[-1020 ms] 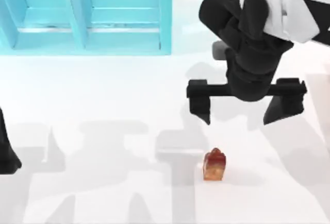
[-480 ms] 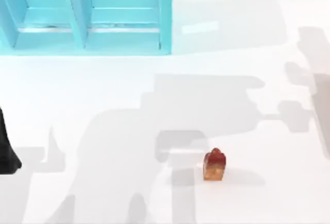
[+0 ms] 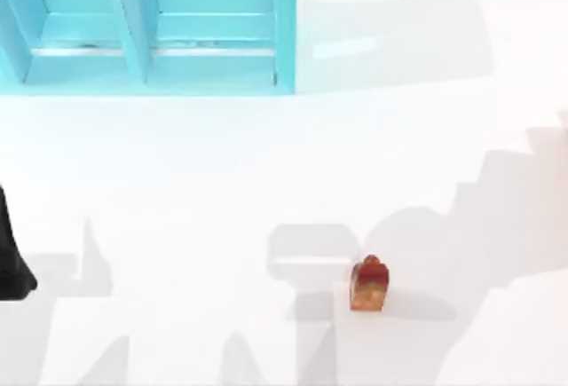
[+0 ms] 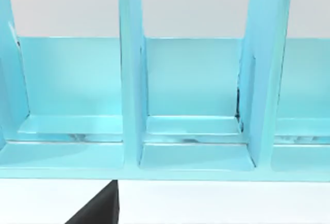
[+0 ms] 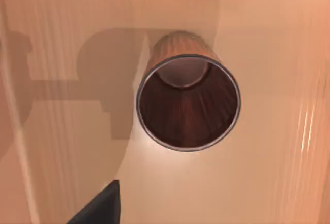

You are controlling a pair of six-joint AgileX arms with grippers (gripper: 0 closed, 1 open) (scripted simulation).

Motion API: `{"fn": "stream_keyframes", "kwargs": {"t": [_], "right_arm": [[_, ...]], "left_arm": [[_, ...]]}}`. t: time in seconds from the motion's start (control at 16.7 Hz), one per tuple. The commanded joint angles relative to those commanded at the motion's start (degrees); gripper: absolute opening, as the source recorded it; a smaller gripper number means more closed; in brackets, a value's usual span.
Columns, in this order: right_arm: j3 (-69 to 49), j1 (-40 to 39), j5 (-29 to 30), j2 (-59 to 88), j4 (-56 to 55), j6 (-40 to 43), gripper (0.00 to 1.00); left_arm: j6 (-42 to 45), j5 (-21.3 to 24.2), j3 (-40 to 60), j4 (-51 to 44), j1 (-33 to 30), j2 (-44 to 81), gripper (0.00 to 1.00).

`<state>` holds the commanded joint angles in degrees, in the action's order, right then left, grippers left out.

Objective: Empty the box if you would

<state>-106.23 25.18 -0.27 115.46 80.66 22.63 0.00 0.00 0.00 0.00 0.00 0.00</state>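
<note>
Your right arm has swung off right since a second ago; its gripper (image 5: 103, 206), grip I cannot tell, hangs over the cup (image 5: 188, 103) mid-frame, likely inside the box (image 5: 268, 183), so next descend and take its rim, left arm (image 3: 11, 262) parked at the left edge.

Open wooden cup (image 5: 188, 103) on tan floor (image 5: 268, 183)

Table (image 3: 266, 164): white w/ grey shadows. Far left: light-blue/cyan box (image 3: 151, 31), dividers same cyan; inside walls (image 4: 193, 77) plain cyan, darker thin lines at seams. Near, right of centre: small block (image 3: 369, 284), dark red top, orange-amber lower part. Left arm (image 3: 11, 253): black, at left edge. Right wrist view: brown wood-grain cup (image 5: 188, 100), dark red-brown inside, pale grey bottom, on tan/orange streaked surface (image 5: 268, 183).
</note>
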Motion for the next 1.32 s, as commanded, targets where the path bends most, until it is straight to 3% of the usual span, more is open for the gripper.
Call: {"fn": "stream_keyframes", "kwargs": {"t": [0.42,1.02,1.32], "right_arm": [[0.85,0.08,0.04,-0.07,-0.79,0.13,1.00],[17.53,-0.04,0.01,2.34,-19.78,-0.07,1.00],[19.08,-0.03,0.02,2.61,-21.60,-0.07,1.00]], "left_arm": [[0.00,0.00,0.00,0.00,0.00,0.00,1.00],[0.00,0.00,0.00,0.00,0.00,0.00,1.00],[0.00,0.00,0.00,0.00,0.00,0.00,1.00]]}}
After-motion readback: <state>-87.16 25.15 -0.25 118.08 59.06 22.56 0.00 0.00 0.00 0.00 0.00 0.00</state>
